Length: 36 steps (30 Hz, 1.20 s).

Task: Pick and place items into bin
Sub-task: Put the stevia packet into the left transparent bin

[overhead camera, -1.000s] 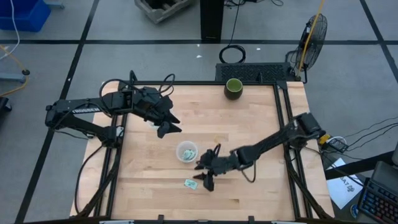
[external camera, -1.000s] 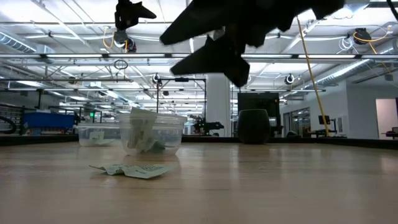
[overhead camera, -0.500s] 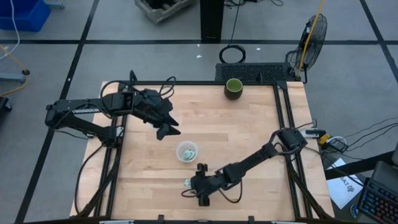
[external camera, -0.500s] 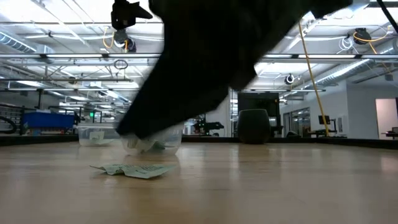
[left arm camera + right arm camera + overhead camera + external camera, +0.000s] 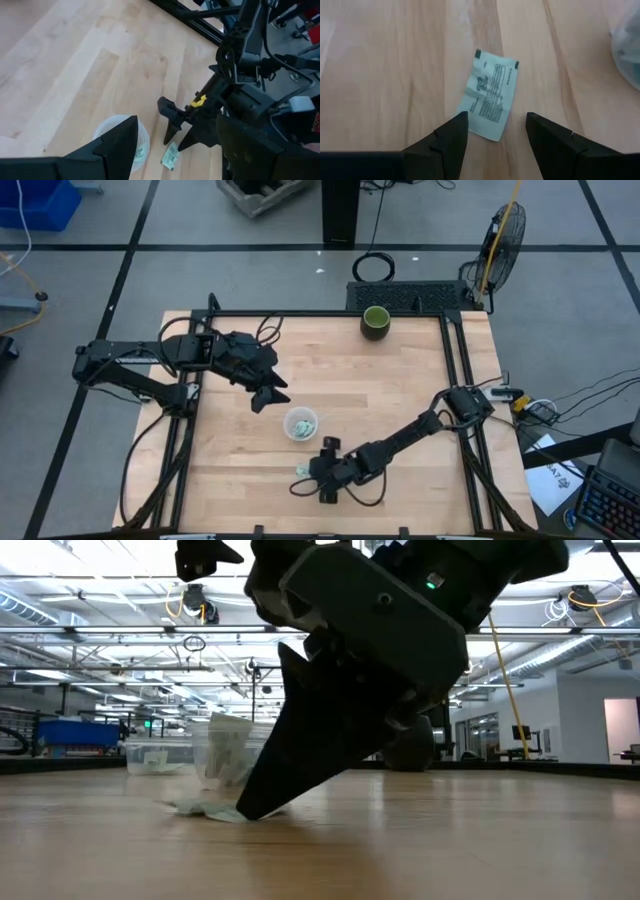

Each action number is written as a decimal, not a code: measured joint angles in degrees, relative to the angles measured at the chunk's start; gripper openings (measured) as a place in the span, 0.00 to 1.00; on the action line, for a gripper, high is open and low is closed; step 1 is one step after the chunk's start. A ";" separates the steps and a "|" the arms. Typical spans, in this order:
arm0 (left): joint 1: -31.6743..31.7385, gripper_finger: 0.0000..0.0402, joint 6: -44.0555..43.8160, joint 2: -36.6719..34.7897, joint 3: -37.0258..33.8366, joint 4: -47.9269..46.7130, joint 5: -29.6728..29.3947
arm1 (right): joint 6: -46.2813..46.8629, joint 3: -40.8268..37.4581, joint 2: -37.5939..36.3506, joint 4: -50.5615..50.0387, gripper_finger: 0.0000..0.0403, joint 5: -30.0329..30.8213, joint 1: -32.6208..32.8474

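Pale wooden tabletop (image 5: pixel 400 390): the right gripper (image 5: pixel 496 131), jaws spread, straddles a flat light-green packet (image 5: pixel 489 94) beside the clear plastic cup (image 5: pixel 300 424). Judged mid-pick; next, clamp and lift. The left gripper (image 5: pixel 175 145) hovers parted above.

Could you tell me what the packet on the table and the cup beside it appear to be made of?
The packet, lying flat between the open fingers of the right claw, looks like thin matte paper or foil laminate: light green, printed text, crimped ends. The cup seems clear glossy plastic, since the packets inside show through its wall. The table appears to be pale wood with visible grain.
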 joint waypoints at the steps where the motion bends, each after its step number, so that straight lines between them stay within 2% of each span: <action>1: -0.03 0.69 0.02 0.00 0.00 0.00 0.00 | -0.41 0.01 0.12 0.39 0.47 -0.50 -0.11; 9: -0.02 0.69 -0.99 0.00 0.00 0.10 -0.92 | 0.14 0.01 0.66 1.56 0.38 -1.09 -0.32; 23: -0.04 0.69 -0.57 0.00 0.00 0.17 -2.38 | -0.43 -0.16 0.29 1.92 0.02 -2.91 -0.19; 26: -0.03 0.69 -0.57 0.00 0.00 0.19 -2.38 | -2.27 -0.42 -1.07 2.59 0.01 -2.74 -0.08; 36: -0.02 0.69 -0.50 0.00 0.00 0.13 -2.39 | -7.20 -0.38 -9.38 3.91 0.01 5.97 -3.38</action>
